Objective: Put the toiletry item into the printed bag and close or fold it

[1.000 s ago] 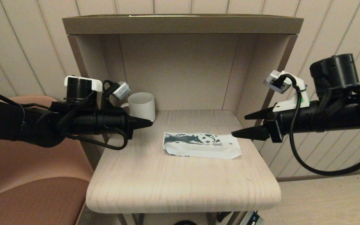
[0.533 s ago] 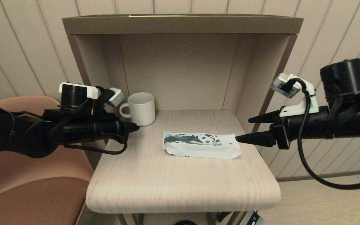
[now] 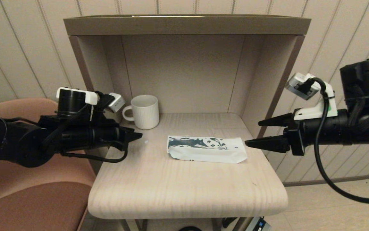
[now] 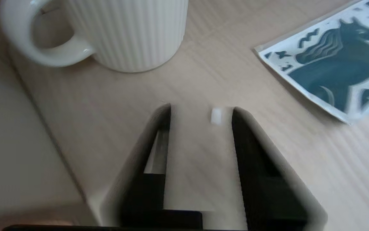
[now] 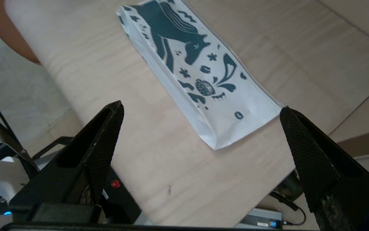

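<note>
The printed bag (image 3: 206, 149) (image 4: 335, 70) (image 5: 203, 73) lies flat on the pale wood table (image 3: 178, 189), white with a teal horse print. No toiletry item shows outside it. My left gripper (image 3: 139, 135) (image 4: 202, 110) hovers left of the bag, near the mug, open a little with nothing between its fingers. A tiny white piece (image 3: 145, 141) (image 4: 216, 115) lies on the table just beyond the left gripper's tips; I cannot tell what it is. My right gripper (image 3: 253, 133) (image 5: 201, 107) stands wide open just off the bag's right end, apart from it.
A white ribbed mug (image 3: 145, 111) (image 4: 126, 32) stands at the back left of the table. The shelf unit's walls (image 3: 277, 80) and top board enclose the back. A brown chair (image 3: 27, 192) is at the left, beside the table's edge.
My left arm has drawn back to the left, away from the bag, and its jaws have parted. The tiny white piece now shows before its tips. The right arm has backed off slightly to the right.
</note>
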Motion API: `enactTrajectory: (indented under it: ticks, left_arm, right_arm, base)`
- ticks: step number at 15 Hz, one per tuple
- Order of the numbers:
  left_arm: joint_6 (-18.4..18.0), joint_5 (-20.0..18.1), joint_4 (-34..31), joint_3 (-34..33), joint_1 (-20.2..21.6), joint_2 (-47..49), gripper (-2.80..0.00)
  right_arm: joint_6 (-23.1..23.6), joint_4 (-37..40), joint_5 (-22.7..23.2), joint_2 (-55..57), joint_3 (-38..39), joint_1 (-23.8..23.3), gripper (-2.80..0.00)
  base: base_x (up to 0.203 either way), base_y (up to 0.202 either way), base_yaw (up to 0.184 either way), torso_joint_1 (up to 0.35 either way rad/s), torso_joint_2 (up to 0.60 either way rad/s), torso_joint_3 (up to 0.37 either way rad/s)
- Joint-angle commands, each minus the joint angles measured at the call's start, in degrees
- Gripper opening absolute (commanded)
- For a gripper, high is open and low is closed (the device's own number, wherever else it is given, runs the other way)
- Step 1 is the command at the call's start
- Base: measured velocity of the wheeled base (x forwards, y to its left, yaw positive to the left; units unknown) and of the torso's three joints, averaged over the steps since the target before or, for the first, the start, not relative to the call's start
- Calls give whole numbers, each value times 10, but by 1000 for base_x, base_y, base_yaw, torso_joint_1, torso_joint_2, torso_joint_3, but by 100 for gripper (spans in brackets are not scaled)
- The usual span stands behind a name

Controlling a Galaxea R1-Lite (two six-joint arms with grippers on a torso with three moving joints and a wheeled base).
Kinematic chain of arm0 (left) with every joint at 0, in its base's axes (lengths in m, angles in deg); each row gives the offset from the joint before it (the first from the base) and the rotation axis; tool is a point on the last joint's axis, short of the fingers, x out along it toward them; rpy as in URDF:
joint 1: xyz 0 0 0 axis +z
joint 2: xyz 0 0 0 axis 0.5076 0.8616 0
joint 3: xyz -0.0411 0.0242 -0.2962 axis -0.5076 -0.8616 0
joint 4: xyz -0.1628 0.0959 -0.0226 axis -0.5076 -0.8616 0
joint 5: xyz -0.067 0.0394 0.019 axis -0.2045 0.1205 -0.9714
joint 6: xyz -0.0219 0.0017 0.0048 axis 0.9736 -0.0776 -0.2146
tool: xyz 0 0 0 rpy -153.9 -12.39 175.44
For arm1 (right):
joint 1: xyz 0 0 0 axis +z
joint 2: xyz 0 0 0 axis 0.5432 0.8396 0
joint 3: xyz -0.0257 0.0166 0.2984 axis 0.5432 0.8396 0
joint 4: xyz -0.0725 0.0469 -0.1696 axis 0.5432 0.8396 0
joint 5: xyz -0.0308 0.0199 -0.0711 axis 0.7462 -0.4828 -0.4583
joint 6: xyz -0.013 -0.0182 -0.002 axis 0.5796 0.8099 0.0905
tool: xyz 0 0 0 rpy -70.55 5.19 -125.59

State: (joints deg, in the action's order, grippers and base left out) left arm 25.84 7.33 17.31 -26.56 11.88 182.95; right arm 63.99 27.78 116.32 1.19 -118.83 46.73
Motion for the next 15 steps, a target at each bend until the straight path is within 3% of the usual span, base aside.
enactTrajectory:
  ticks: [1,6,8,12,15]
  left_arm:
    - [1,0,0,-26,0,-45,-280]
    - [-1,21,-1,-151,26,-202,-280]
    - [-1,37,-9,-197,49,-294,-280]
    - [25,131,-102,-244,85,-495,-280]
    - [57,253,-208,-267,95,-625,-280]
  right_arm:
    - [0,0,2,-20,11,2,0]
    - [-25,2,-3,-125,62,-6,0]
    - [-41,2,-38,-199,112,-19,0]
    - [-92,0,-147,-379,224,-41,0]
    - [-111,-2,-247,-529,332,-71,0]
  base:
    - [0,0,0,0,0,0]
    - [0,0,0,0,0,0]
    - [0,0,0,0,0,0]
    - [0,0,0,0,0,0]
    - [0,0,0,0,0,0]
